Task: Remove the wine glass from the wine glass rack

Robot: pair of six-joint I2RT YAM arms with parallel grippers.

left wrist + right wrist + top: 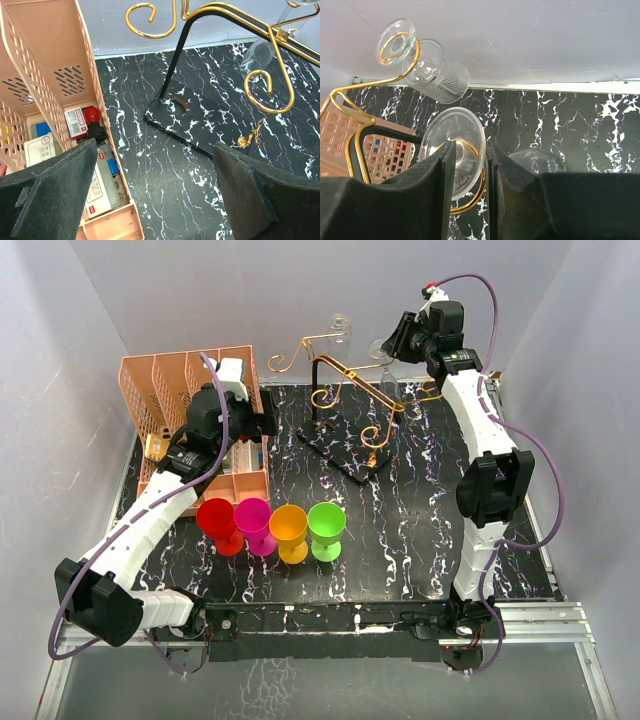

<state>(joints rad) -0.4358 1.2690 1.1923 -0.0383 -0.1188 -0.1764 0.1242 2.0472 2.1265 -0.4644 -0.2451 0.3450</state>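
the wine glass (445, 130) hangs upside down on the wine glass rack (350, 375), at the far right side of it, with its round foot resting in a gold scroll arm. the right fingers (447, 165) are almost fully closed at the edge of the foot, one finger on each side. a second glass (437, 72) hangs on another gold arm, further away near the back wall.

the left fingers (268, 415) are wide open and hold nothing. they hover above the counter (420, 530), between the peach file organiser (160, 390) and the black base of the rack.

near the front of the counter four plastic cups stand in a row: red (215, 518), pink (252, 518), orange (289, 525) and green (326, 523).
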